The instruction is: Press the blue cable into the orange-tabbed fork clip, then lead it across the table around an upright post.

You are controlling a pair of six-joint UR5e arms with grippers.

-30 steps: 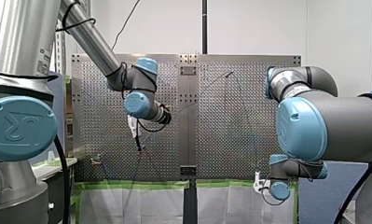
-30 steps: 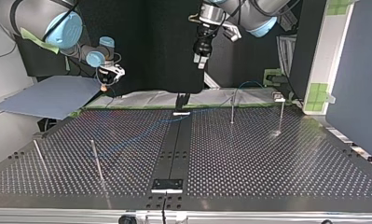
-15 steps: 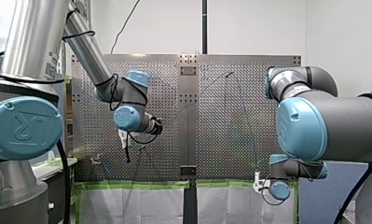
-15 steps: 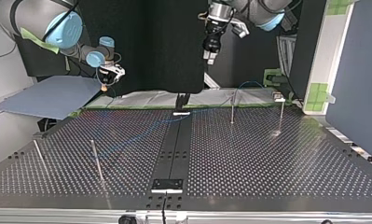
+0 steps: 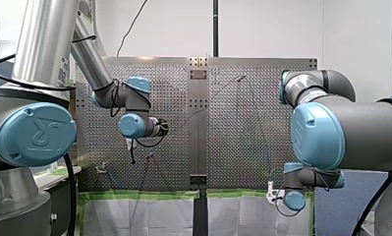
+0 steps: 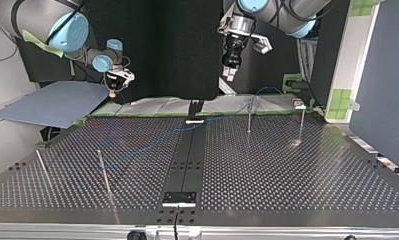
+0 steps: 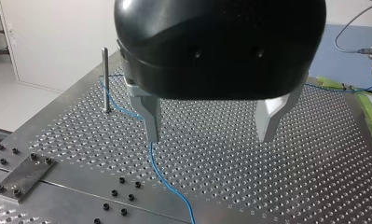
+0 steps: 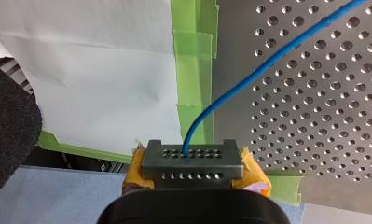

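The thin blue cable (image 6: 152,142) lies slack across the perforated table (image 6: 267,170). My right gripper (image 8: 191,161), with yellow pads, is shut on one end of the cable (image 8: 249,77) off the table's edge; in the top view this right gripper (image 6: 113,90) is at the far left. My left gripper (image 7: 211,135) hangs open above the plate, holding nothing. Its metal fingers (image 7: 151,121) straddle bare plate, and the cable (image 7: 165,179) passes under one of them toward an upright post (image 7: 106,79). A small clip (image 6: 299,105) sits at the top view's far right.
Thin upright posts (image 6: 249,117) (image 6: 302,125) stand at the top view's far right, two more (image 6: 103,172) (image 6: 42,167) at its near left. A dark centre strip (image 6: 187,160) splits the table. Green tape (image 8: 193,56) lines the edge by white sheeting.
My left arm has swung toward the front view's left and come lower over the table, its gripper staying open. My right arm has not moved and keeps its hold.
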